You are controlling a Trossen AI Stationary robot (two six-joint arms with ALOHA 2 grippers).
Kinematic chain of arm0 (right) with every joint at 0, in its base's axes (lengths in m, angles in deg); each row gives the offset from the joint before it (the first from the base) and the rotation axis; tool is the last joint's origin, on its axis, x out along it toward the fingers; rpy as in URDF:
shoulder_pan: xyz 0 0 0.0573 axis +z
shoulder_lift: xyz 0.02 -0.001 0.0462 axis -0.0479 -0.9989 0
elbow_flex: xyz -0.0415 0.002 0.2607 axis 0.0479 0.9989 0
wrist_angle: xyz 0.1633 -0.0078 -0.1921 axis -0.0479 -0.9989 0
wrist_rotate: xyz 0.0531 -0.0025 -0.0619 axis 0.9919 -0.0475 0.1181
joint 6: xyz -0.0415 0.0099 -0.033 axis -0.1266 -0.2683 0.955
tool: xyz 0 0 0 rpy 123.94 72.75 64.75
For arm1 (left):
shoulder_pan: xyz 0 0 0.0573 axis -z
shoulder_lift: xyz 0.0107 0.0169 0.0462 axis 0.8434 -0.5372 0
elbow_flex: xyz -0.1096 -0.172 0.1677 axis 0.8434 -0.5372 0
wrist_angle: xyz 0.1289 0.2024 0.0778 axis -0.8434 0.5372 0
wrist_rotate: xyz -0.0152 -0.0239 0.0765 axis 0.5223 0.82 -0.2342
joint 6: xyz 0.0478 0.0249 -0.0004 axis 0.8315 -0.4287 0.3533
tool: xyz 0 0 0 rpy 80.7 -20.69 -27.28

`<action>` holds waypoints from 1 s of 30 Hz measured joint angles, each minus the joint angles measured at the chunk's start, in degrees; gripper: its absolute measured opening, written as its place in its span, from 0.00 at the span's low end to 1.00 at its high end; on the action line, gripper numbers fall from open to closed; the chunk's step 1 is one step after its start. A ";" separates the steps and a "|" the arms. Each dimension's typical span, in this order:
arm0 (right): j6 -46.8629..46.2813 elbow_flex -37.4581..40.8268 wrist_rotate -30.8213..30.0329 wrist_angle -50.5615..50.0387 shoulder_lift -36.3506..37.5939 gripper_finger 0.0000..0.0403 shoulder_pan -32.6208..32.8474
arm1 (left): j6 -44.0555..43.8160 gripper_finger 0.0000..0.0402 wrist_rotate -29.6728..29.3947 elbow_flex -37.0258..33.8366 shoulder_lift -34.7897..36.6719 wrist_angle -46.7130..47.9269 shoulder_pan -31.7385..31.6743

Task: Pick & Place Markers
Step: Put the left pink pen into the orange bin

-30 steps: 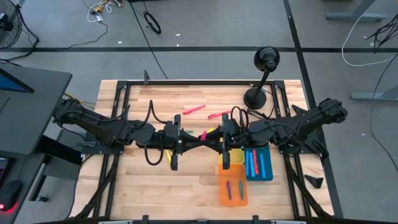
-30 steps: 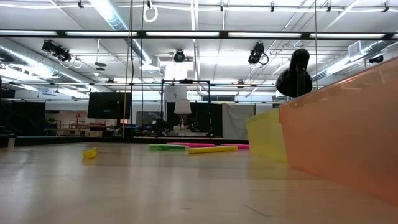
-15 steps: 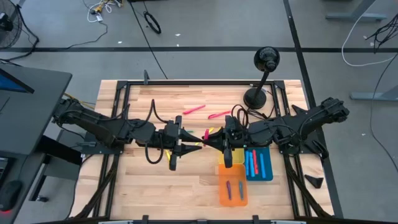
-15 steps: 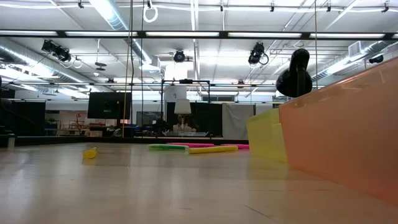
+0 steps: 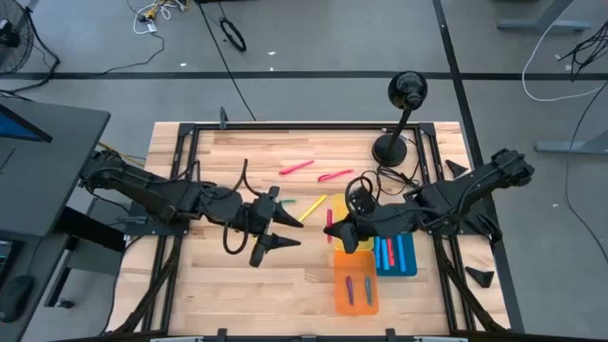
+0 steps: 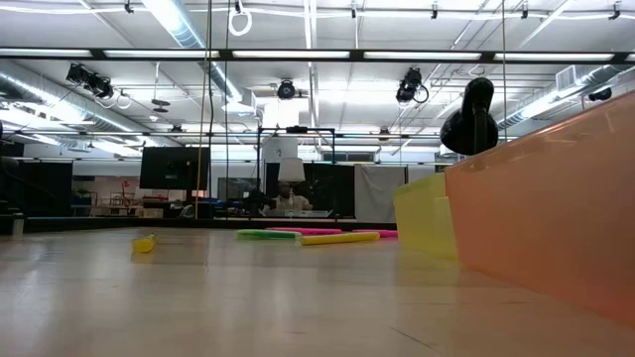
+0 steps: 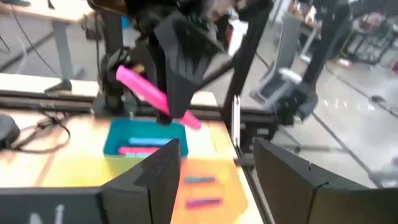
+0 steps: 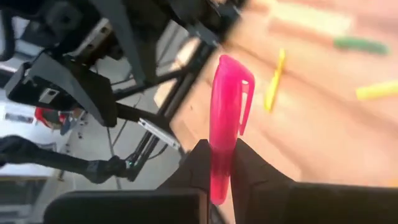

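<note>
A pink marker [image 8: 225,106] is held in the air by my right gripper [image 5: 332,229], which is shut on it by the yellow tray's [image 5: 344,255] left edge. My left gripper [image 5: 289,231] stands open just to the left of it with nothing between its fingers [image 7: 163,167]. On the wood beyond lie a yellow marker [image 5: 313,207], a green one [image 5: 285,202] and two pink ones [image 5: 296,167]. The blue tray [image 5: 407,256] and the orange tray [image 5: 366,293] hold more markers. The low view shows no gripper. My right gripper pinches the pink marker between its two fingers [image 8: 252,168] near the end away from the cap [image 8: 219,163]. The capped end with its clip [image 8: 247,93] sticks out beyond the fingers. In the left wrist view the marker [image 7: 142,86] hangs tilted, clear of table and trays.
A black desk lamp [image 5: 397,119] stands at the back right, its cable running to the right arm. A second yellow marker lies loose on the wood. Black frame rails [image 5: 180,190] border the table on both sides.
The two grippers met at the table's middle with the pink marker between them. My right gripper has shut on it, my left has opened and let go. The right gripper has rolled, tipped down and carried the marker toward the near edge and the yellow tray.
</note>
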 joint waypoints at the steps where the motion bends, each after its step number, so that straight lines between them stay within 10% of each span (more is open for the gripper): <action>1: -2.65 0.00 0.47 -1.18 0.00 0.05 0.32 | -0.08 0.51 0.15 0.00 0.00 1.02 0.00; 16: -34.25 0.00 16.58 -18.88 0.00 0.05 5.92 | -1.50 0.50 0.22 0.00 0.00 7.36 0.00; 30: -47.46 0.00 17.38 -26.90 -7.04 0.05 9.67 | 2.01 0.50 0.20 0.00 0.00 9.12 0.00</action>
